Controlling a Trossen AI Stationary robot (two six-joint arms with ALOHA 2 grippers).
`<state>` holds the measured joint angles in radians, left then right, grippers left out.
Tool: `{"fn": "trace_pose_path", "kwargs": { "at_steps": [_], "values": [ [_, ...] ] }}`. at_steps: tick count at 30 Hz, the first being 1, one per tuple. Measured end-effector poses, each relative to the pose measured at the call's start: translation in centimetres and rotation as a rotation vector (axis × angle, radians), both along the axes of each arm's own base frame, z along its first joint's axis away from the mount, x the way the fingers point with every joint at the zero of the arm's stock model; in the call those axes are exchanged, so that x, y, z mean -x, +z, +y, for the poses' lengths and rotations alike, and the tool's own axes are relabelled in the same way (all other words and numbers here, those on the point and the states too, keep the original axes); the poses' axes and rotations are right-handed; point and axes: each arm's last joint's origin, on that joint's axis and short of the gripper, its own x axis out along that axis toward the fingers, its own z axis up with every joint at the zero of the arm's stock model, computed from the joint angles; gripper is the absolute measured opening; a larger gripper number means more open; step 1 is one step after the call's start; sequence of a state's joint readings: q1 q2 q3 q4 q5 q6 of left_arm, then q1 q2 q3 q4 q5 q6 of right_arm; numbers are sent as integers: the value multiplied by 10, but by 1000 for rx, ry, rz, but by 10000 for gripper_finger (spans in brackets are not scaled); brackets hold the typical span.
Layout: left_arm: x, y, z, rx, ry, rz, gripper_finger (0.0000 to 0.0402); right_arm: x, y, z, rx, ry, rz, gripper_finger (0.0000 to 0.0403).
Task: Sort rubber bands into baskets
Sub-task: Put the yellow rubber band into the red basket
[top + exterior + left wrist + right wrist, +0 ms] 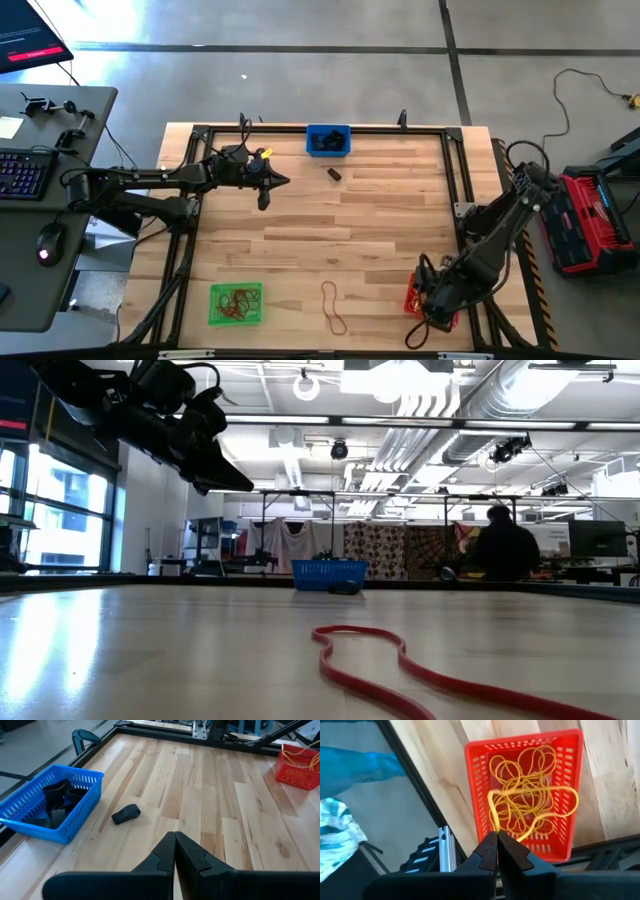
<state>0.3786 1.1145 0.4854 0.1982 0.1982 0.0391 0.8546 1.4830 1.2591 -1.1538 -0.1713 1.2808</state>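
Note:
My right gripper [496, 836] is shut on a yellow rubber band [535, 790] just above the red basket [475, 780], which holds several yellow bands and stands at the table's near right [413, 297]. My left gripper [175, 839] is shut and empty, raised above the far left of the table [275, 181]. A black band [125, 813] lies on the table beside the blue basket [75, 827], which holds black bands. A red band [333, 305] lies flat near the front edge. The green basket [237, 303] holds reddish bands. My right gripper pinches one strand of the yellow band [493, 822] between its two fingertips, which come from above and point down into the red basket. The rest of the loop [570, 800] droops slack over the pile of yellow bands in the basket.
A black frame [455, 180] runs round the table's edges. In the low view the red band [400, 660] lies close in front, with the blue basket [330, 572] far behind. A person [505, 550] sits in the room beyond. A desk with a keyboard [25, 170] stands to the left.

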Motion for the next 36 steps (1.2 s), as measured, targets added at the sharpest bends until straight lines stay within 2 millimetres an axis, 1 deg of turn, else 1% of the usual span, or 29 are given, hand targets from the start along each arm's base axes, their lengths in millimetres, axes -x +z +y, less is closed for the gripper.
{"fn": "trace_pose_path", "kwargs": {
  "at_steps": [2, 4, 6, 10, 16, 20, 23, 28, 31, 34, 36],
  "values": [
    [0, 0, 0, 0, 0, 0, 0, -1, -5, 3, 8, -21, 25, 0],
    [0, 0, 0, 0, 0, 0, 0, -1, -6, 8, -21, -58, 48, 0],
    [0, 0, 0, 1, -1, -1, 0, 2, -5, 15, -53, -86, 42, 0],
    [0, 0, 0, 1, -2, -1, 0, 11, -5, 22, -49, -131, 58, 0],
    [0, 0, 0, 2, -4, -1, 0, 12, -5, 23, -31, -186, 45, 0],
    [0, 0, 0, 2, -4, -1, 0, 13, -8, 17, 46, -211, 31, 0],
    [0, 0, 0, 3, -5, -1, 0, 12, -18, 10, 88, -229, 49, 0],
    [0, 0, 0, 2, -5, -1, 0, 10, -45, 4, 96, -209, 46, 0],
    [0, 0, 0, 2, -6, -2, 0, 9, -61, -2, 113, -223, 56, 0],
    [0, 0, -1, 2, -7, -2, 0, 8, -70, -10, 130, -241, 76, 7],
    [0, 0, -1, 2, -8, -1, 0, 6, -74, -14, 128, -252, 100, 20]
  ]
}}
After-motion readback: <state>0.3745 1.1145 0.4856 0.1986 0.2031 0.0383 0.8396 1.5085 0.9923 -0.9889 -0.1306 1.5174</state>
